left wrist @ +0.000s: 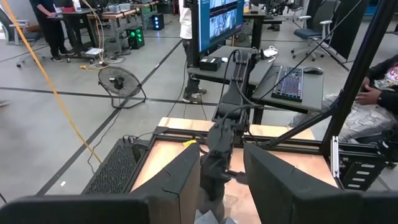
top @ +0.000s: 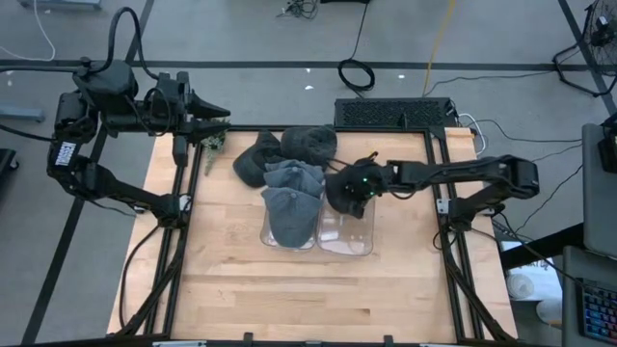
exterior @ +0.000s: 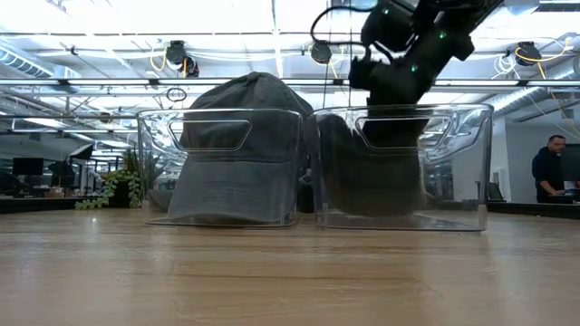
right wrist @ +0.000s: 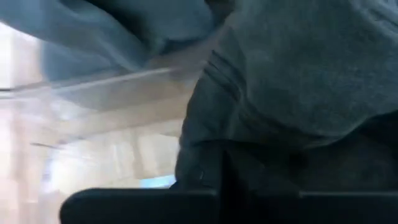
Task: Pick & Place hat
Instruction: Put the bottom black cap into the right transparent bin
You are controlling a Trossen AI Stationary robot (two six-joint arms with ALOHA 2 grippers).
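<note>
Now I hold right gripper (top: 345,193) over right bin (top: 359,243), clamped on dark hat (top: 339,198). Hat hangs at bin's 12 o'clock rim, partly inside. Left gripper (top: 214,118) waits apart, fingers open, table's 10 o'clock corner.

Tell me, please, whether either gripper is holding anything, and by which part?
The right gripper holds a dark cap over the right clear bin; which part it grips cannot be told. The left gripper holds nothing.
</note>
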